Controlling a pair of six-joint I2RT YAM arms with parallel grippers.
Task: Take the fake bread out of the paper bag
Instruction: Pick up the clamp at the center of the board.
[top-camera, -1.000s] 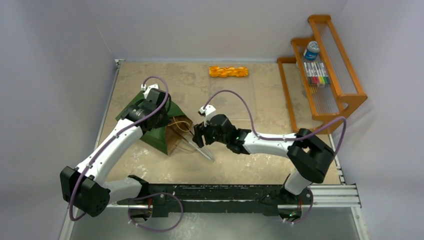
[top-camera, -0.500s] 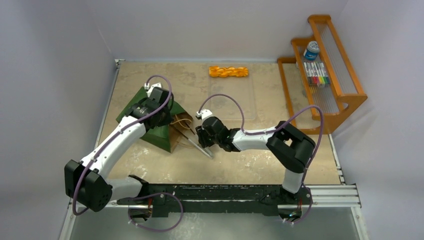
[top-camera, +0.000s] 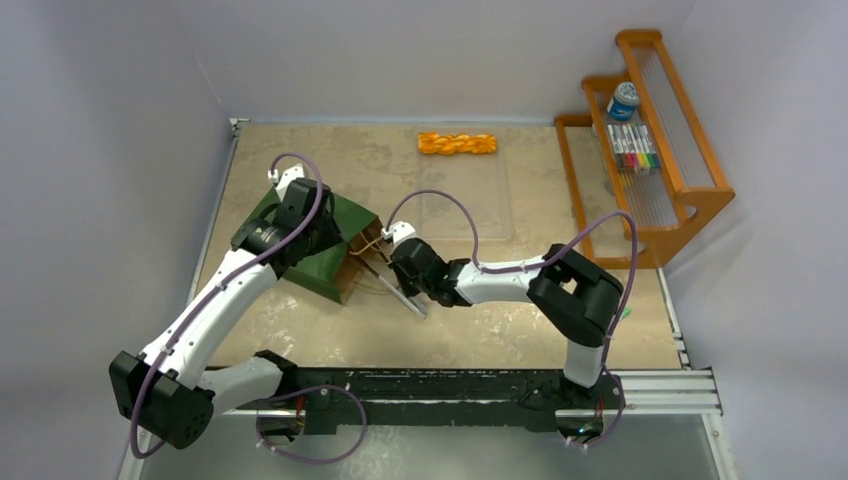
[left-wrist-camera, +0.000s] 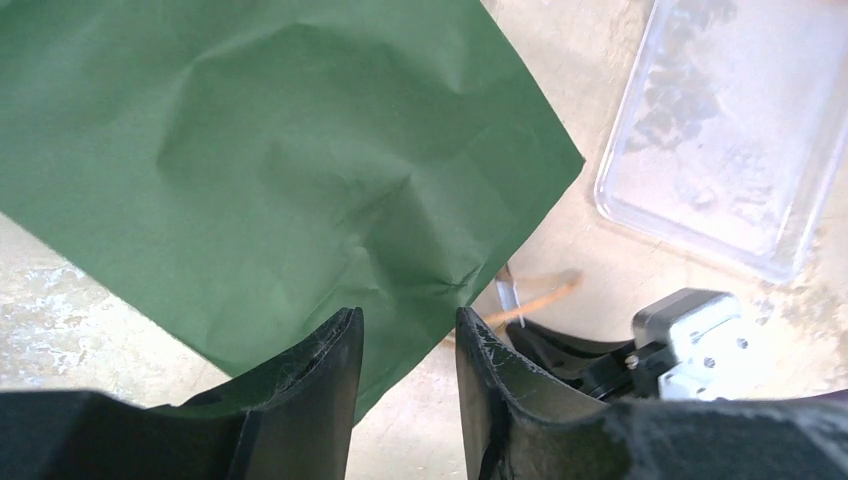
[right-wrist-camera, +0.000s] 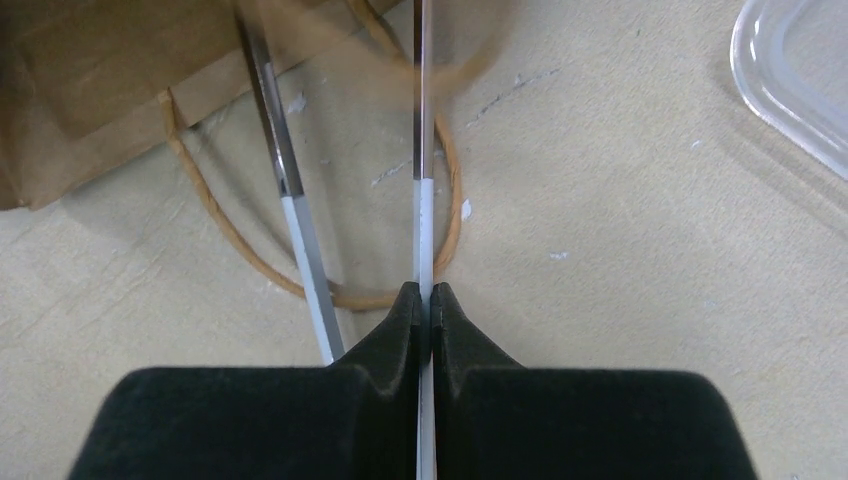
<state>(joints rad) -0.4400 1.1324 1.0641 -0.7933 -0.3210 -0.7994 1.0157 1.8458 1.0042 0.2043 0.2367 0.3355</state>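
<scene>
Metal tongs (right-wrist-camera: 421, 230) between tight right fingers (right-wrist-camera: 397, 332), beside green paper bag (left-wrist-camera: 260, 170)

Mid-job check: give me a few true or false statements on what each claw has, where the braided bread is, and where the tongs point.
1. The right claw is shut on one arm of the tongs. True.
2. The left claw grips the paper bag. False: its jaws stand apart above the bag, with nothing between them.
3. The braided bread is inside the bag. False: it lies on the table near the far edge.
4. The tongs point toward the bag's open mouth. True.
</scene>
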